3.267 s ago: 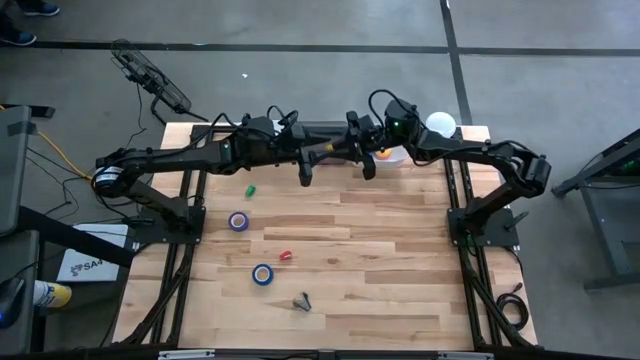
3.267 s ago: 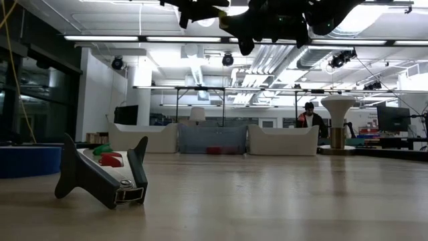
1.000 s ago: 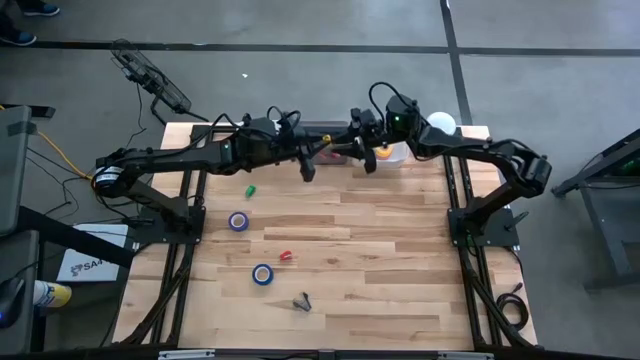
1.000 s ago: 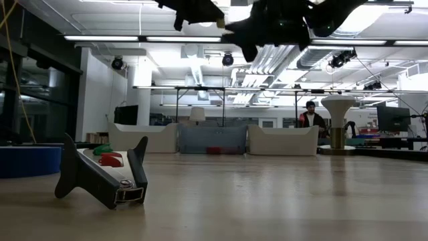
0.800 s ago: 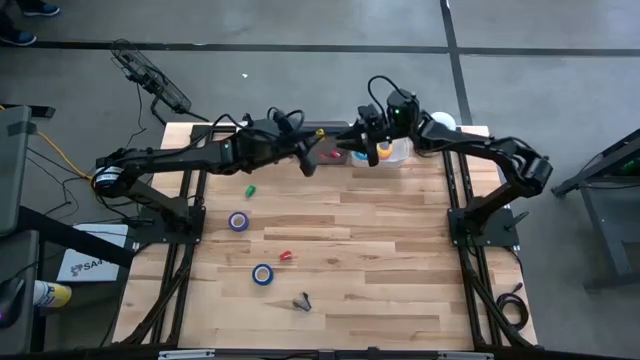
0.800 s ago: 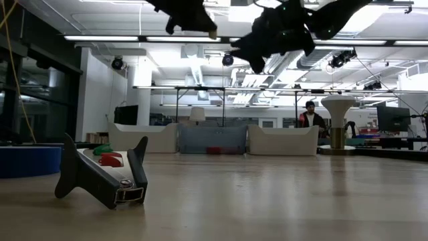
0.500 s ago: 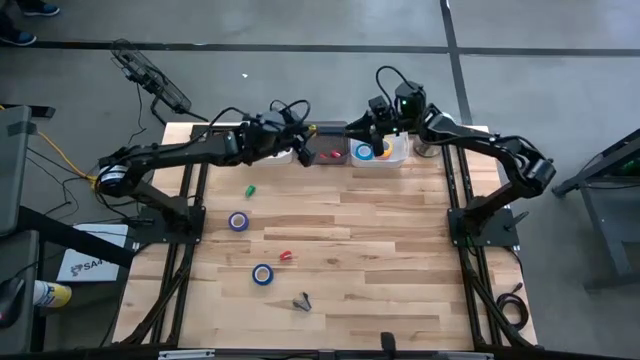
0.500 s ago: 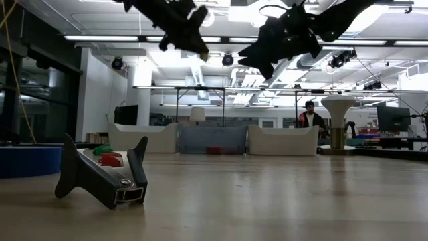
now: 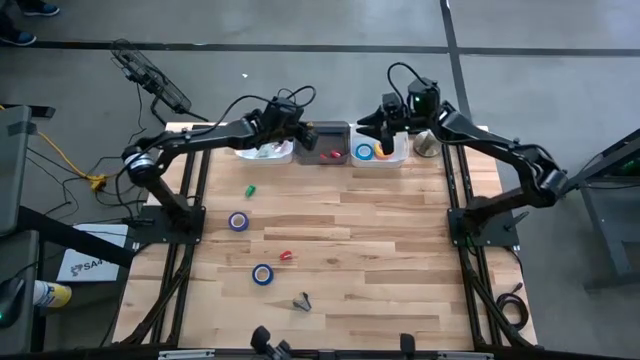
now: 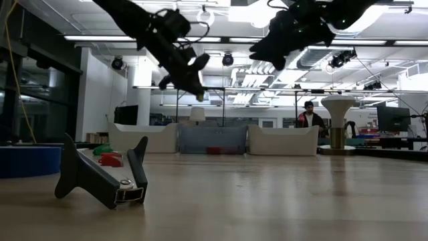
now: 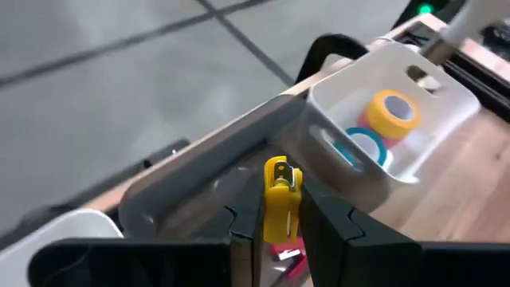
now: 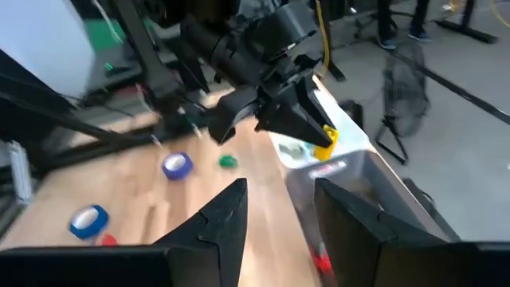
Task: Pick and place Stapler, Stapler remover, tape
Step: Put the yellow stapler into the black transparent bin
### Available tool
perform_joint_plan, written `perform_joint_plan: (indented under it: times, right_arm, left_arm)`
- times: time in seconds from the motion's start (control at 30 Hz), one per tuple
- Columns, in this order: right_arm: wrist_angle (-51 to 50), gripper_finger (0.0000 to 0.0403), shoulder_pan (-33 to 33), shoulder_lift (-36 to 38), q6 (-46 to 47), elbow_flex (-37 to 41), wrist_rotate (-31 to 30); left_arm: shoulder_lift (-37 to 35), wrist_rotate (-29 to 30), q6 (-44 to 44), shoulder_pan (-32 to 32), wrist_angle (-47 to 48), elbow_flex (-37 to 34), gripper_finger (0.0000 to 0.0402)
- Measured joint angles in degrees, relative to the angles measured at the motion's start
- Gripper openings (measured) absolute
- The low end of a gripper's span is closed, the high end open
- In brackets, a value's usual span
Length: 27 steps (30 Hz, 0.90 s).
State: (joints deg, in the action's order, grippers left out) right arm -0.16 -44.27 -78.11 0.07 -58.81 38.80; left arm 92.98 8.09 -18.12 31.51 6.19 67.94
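The left tool (image 11: 278,209) was pinching a small yellow piece (image 11: 280,209) between its fingers, held above the grey bin (image 9: 326,143) in the row of bins along the counter's (image 9: 400,260) far edge. Next to that stood the white bin (image 11: 414,108), holding a yellow tape roll (image 11: 392,112) and a cyan tape roll (image 11: 364,146). The right tool (image 9: 384,121) hung over that white bin with its fingers (image 12: 229,219) spread and nothing between them. Farther out on the bare wood lay a purple tape roll (image 9: 238,221), a blue tape roll (image 9: 262,274), a small green piece (image 9: 250,189) and a small red piece (image 9: 286,256). Nearest the front edge the dark staple remover (image 10: 101,175) rested on its side, well apart from both arms. A person (image 10: 308,115) showed far back in the room.
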Motion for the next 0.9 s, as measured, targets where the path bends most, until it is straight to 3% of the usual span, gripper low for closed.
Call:
perform_joint_plan:
  times: [0.43,0.9]
  right_arm:
    - [-19.7,0.0138,0.0,9.2,-8.9,0.0,-11.6]
    - [-26.6,0.0138,0.0,13.6,-9.2,0.0,-12.3]
  left_arm:
    - [7.7,-2.2,-9.4,0.5,0.0,0.0,0.0056]
    - [8.2,-1.9,-9.7,0.4,1.7,0.0,0.0056]
